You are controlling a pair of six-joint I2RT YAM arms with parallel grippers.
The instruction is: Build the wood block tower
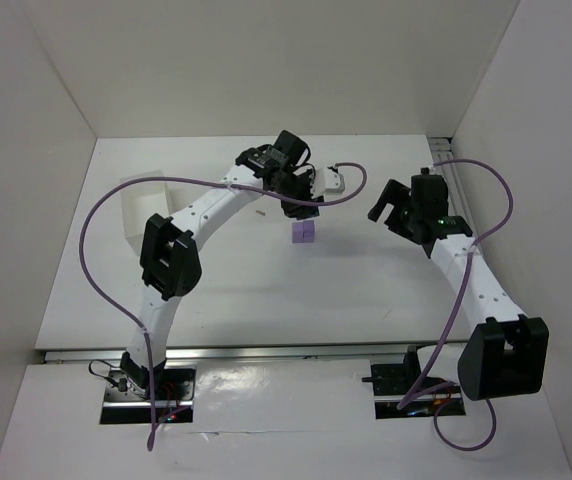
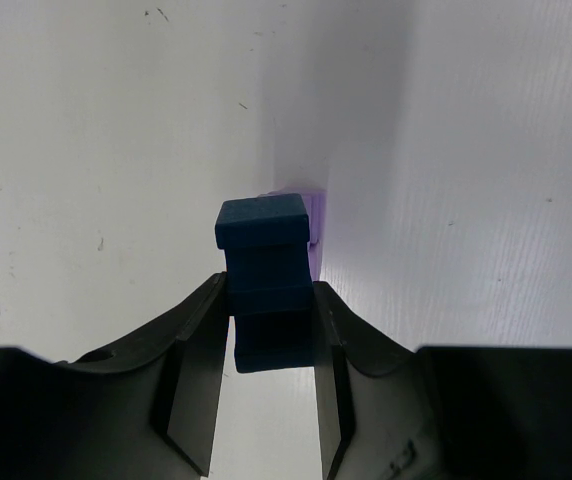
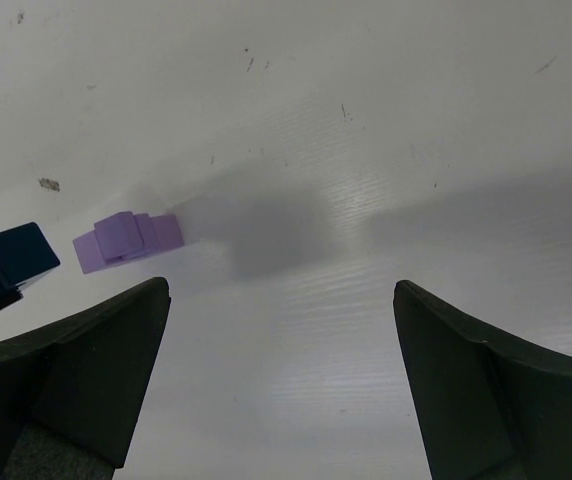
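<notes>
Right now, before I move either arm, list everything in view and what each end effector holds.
light-purple blocks: small cluster, exact count unclear, light purple, on the table mid-workspace, beside the left end effector.
dark blue notched block: 1, dark blue, clamped between the left fingers, close to the purple cluster; whether it touches cannot be told.
white tray: 1, white, far left of the table by the wall.
table: 1, white.
cables: 2, purple, one along each arm.
left end effector: 1, black, shut on the blue block.
right end effector: 1, black, open and empty, to the right of the blocks.
</notes>
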